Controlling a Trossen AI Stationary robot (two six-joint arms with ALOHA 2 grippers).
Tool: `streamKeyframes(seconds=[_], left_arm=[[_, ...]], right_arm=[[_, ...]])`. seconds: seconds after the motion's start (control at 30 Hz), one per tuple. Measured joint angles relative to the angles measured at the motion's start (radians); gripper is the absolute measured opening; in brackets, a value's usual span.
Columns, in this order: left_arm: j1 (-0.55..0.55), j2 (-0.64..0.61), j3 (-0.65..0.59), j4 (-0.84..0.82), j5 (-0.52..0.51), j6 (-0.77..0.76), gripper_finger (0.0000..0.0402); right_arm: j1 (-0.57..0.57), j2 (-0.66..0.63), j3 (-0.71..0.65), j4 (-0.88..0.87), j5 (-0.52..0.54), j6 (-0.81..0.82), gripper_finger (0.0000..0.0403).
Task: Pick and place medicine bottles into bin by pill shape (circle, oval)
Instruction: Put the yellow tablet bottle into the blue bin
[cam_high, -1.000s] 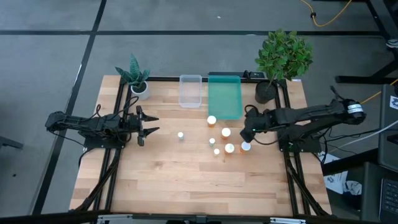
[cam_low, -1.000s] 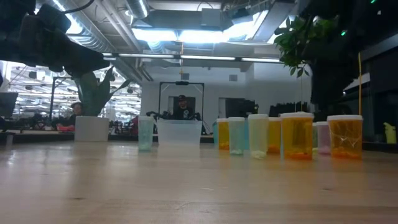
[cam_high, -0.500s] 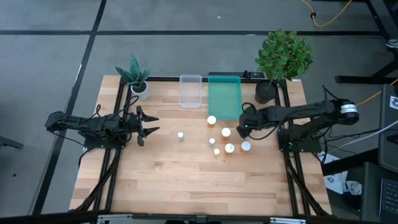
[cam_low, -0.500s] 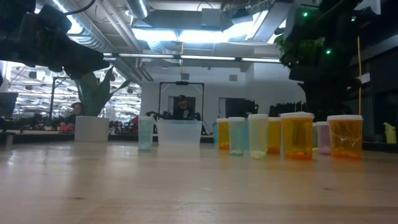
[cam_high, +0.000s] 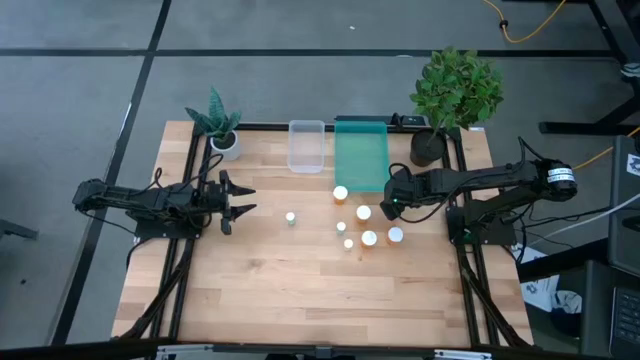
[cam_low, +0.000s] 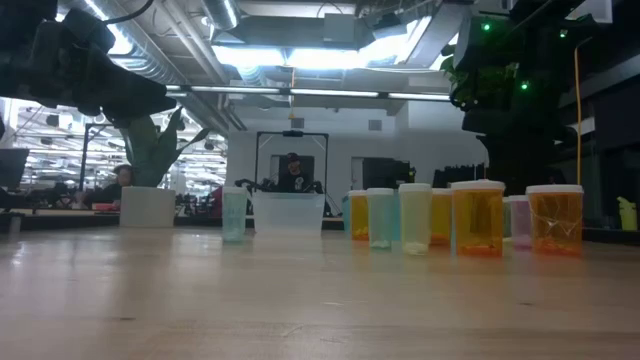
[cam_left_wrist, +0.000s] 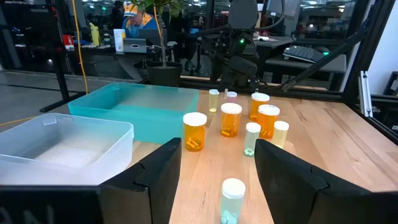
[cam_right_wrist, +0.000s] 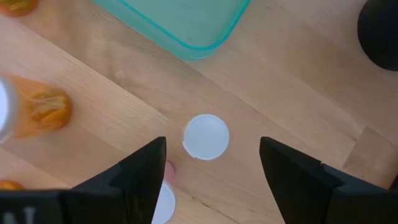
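Right wrist view: spread right gripper (cam_right_wrist: 211, 163) over white-capped medicine bottle (cam_right_wrist: 206, 136).

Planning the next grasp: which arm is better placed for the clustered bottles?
Right. The right gripper, fingers open, hovers over the bottle cluster; the left gripper waits across the table.

Even overhead lighting; tabletop (cam_high: 300, 280) bright, shadows short and soft. Low view: ceiling lights (cam_low: 300, 55) blown out, arms in silhouette, near tabletop soft. Right wrist view: orange bottle (cam_right_wrist: 37, 112) blurred at frame edge. Left wrist view sharp.
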Motion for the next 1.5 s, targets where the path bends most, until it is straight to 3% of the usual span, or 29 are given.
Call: streamKeyframes(seconds=[0.83,1.5], left_arm=[[0.0,0.0,0.0,0.0,0.0,0.0,0.0195],[0.0,0.0,0.0,0.0,0.0,0.0,0.0195]], right_arm=[[0.0,0.0,0.0,0.0,-0.012,-0.013,0.0261],[0.0,0.095,0.0,0.053,-0.007,-0.028,0.026]])
